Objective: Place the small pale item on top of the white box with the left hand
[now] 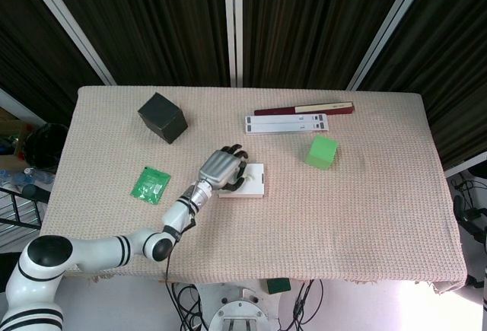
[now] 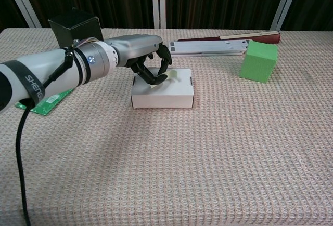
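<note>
The white box [image 1: 254,183] [image 2: 165,98] lies flat near the middle of the table. My left hand [image 1: 220,169] [image 2: 144,55] reaches over its left half from the left, fingers curled down towards the lid. The small pale item [image 2: 169,75], a thin yellowish piece, is pinched at the fingertips and lies low over the box top; whether it touches the lid I cannot tell. In the head view it shows at the fingertips. My right hand shows in neither view.
A black cube [image 1: 162,117] [image 2: 74,24] stands at the back left. A green packet [image 1: 150,184] [image 2: 47,101] lies left of the arm. To the right stands a green cube [image 1: 321,151] [image 2: 258,61]. Behind it lie a long white box [image 1: 288,123] and a dark red book [image 1: 304,108].
</note>
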### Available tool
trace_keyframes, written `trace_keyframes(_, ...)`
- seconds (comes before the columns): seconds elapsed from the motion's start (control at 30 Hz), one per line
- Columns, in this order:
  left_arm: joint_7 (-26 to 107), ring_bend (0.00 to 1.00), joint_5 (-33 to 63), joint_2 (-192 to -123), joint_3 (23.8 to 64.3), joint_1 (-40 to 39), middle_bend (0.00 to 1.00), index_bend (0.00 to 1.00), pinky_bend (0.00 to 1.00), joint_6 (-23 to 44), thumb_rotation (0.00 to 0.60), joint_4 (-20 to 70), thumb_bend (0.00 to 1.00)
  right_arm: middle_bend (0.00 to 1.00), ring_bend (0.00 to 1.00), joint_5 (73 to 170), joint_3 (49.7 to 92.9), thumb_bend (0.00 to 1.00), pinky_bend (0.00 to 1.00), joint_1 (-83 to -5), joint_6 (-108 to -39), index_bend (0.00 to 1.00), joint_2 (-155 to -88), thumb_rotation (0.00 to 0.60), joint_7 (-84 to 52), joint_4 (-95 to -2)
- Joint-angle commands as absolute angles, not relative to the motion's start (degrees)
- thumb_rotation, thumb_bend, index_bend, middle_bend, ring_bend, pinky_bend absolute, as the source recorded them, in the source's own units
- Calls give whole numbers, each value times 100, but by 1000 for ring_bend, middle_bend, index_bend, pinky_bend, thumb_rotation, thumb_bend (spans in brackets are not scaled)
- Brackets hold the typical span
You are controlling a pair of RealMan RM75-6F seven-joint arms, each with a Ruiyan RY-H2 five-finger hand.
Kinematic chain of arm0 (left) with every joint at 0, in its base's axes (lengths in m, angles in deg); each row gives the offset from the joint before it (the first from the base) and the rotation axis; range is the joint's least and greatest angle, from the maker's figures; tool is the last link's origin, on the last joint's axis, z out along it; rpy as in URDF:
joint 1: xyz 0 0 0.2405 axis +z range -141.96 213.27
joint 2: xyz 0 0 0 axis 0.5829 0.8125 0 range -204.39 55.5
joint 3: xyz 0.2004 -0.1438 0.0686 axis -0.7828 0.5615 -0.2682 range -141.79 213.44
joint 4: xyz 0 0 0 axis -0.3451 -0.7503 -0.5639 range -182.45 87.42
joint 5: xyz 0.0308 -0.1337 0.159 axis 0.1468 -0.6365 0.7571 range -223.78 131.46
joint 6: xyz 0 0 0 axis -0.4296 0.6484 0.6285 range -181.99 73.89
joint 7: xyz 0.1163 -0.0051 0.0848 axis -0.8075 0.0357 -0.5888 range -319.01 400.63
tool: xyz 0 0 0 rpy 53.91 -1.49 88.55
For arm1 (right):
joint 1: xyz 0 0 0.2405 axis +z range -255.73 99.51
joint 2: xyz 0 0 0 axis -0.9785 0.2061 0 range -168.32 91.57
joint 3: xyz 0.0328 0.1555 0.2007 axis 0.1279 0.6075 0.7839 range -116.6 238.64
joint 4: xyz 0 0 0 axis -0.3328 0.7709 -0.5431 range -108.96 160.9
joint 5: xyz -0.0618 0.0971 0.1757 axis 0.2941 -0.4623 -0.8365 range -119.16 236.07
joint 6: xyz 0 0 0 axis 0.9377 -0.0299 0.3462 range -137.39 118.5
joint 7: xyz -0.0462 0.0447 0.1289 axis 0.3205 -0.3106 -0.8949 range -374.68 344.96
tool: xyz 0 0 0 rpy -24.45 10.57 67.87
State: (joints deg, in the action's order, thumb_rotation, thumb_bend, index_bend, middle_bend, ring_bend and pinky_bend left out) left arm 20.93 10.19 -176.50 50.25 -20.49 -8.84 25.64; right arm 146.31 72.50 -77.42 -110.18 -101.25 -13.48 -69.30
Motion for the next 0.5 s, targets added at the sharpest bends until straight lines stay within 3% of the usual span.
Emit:
trace_keyframes(0.03, 2085, 78, 1000, -17642, 5006, -2045, 219, 588, 198, -860, 561, 2590, 430, 0, 0, 14653, 7245, 364, 0, -7728, -11005, 0, -10140, 600, -1378, -6907)
trace_keyframes(0.5, 2303, 78, 1053, -17654, 4957, -2049, 220, 414, 199, -868, 570, 2473, 420, 0, 0, 14679, 7250, 364, 0, -7692, -10975, 0, -10189, 600, -1432, -6847)
